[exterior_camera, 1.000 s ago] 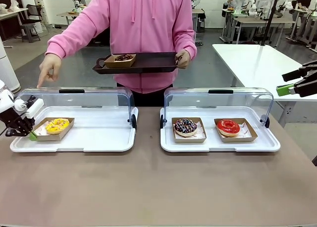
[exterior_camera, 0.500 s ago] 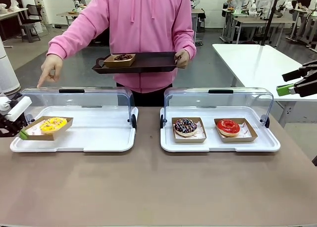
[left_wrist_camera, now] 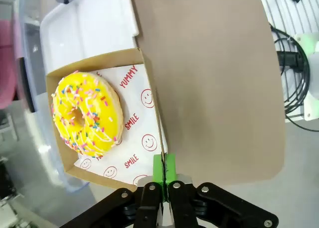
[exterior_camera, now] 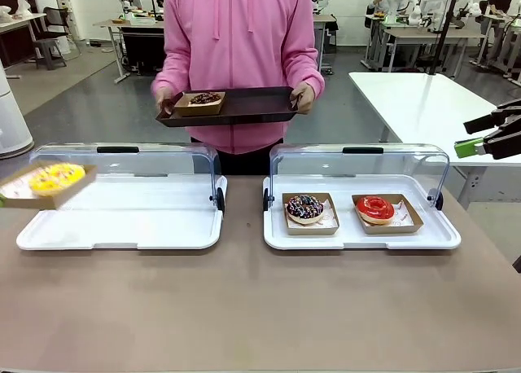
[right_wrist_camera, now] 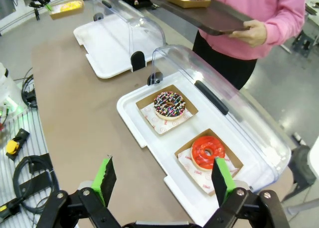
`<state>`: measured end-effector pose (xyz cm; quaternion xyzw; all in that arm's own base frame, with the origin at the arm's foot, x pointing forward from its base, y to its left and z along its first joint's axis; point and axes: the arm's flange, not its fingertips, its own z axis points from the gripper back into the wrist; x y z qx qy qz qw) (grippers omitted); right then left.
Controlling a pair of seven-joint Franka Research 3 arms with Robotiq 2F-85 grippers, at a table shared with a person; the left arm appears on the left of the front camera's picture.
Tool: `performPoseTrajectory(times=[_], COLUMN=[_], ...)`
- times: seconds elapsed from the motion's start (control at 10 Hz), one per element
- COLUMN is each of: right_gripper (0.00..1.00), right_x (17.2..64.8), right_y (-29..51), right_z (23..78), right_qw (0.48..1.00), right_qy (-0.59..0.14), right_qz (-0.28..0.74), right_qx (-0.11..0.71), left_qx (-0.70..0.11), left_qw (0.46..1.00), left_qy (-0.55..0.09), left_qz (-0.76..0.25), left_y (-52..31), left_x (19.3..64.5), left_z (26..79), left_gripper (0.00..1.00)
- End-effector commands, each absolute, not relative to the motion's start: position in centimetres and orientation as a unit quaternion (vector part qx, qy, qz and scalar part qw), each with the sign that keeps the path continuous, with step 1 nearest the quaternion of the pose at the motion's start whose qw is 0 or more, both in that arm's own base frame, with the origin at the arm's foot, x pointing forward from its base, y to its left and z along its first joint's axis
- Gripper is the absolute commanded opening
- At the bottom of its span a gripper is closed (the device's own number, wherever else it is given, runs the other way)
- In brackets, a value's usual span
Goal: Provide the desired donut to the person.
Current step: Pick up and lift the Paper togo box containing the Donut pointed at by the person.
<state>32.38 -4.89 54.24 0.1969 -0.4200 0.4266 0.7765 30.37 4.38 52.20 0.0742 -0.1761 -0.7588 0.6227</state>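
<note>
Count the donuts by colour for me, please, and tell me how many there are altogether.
Yellow donut: 1
Red donut: 1
Dark chocolate donuts: 2, a sprinkled dark donut and a dark donut on the serving tray
Total: 4

I have bare brown tabletop open at 6 o'clock and a narrow lane at 12 between the left white plastic display tray and its right twin. Raised clear domed lids block 10 and 2; a dark serving tray held by the person hangs beyond
</note>
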Motion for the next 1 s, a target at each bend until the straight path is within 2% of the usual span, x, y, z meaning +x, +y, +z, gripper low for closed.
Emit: performPoseTrajectory(times=[0.0,0.3,0.4,0.5,0.9], right_gripper=[1.00,1.00,1.00,1.00,1.00], right_x=[32.6,32.6,32.6,32.6,32.6], right_y=[-4.9,-4.9,-4.9,-4.9,-4.9], right_z=[54.1,54.1,54.1,54.1,54.1], right_qw=[0.773,0.773,0.773,0.773,0.773], right_qy=[-0.423,-0.423,-0.423,-0.423,-0.423], right_qz=[0.428,0.428,0.428,0.428,0.428], right_qx=[0.202,0.202,0.202,0.202,0.202], left_qx=[0.123,0.124,0.100,0.131,0.131], left_qw=[0.618,0.598,0.589,0.600,0.600], left_qy=[-0.186,-0.253,-0.253,-0.235,-0.235], left_qz=[-0.754,-0.750,-0.761,-0.754,-0.754], left_y=[2.9,5.2,6.2,4.4,4.4], left_x=[24.8,26.1,27.4,25.1,25.1], left_z=[52.6,57.4,56.8,57.9,57.9], left_gripper=[0.00,0.00,0.00,0.00,0.00])
